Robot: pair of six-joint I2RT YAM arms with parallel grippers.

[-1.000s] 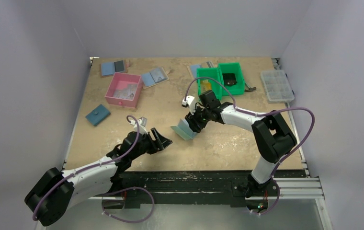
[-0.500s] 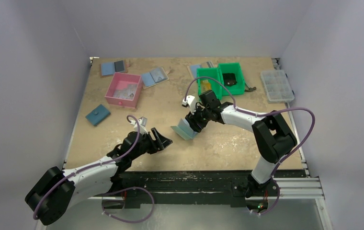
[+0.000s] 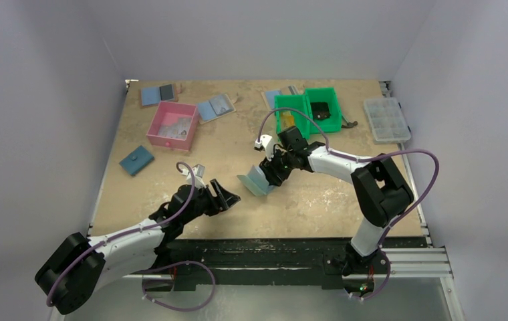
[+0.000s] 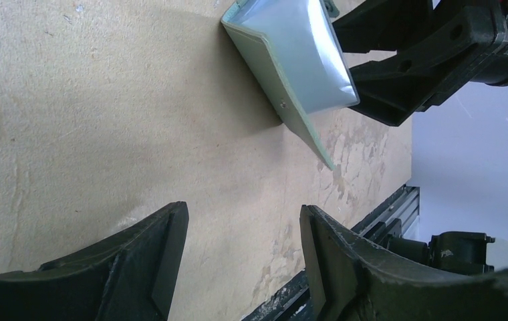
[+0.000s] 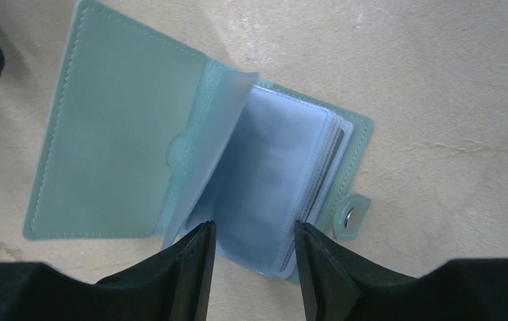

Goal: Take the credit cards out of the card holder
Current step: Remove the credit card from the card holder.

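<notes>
The card holder [image 3: 255, 182] lies open mid-table, grey-green outside, with pale blue clear sleeves fanned up. It shows in the right wrist view [image 5: 117, 134] and the left wrist view [image 4: 291, 60]. My right gripper [image 3: 273, 170] hangs right over it, open, its jaws astride the near edge of the sleeve stack [image 5: 255, 231]. My left gripper [image 3: 228, 197] is open and empty, low over the table just left of the holder [image 4: 243, 210]. No orange-yellow card shows in the sleeves. Something orange [image 3: 285, 121] lies in the green bin's left compartment.
A green two-part bin [image 3: 305, 92] stands behind the right arm and a clear organizer [image 3: 386, 119] at the far right. A pink box [image 3: 174, 105], a dark blue wallet [image 3: 136, 160] and blue-grey folders [image 3: 158, 93] [image 3: 214, 107] lie at the back left.
</notes>
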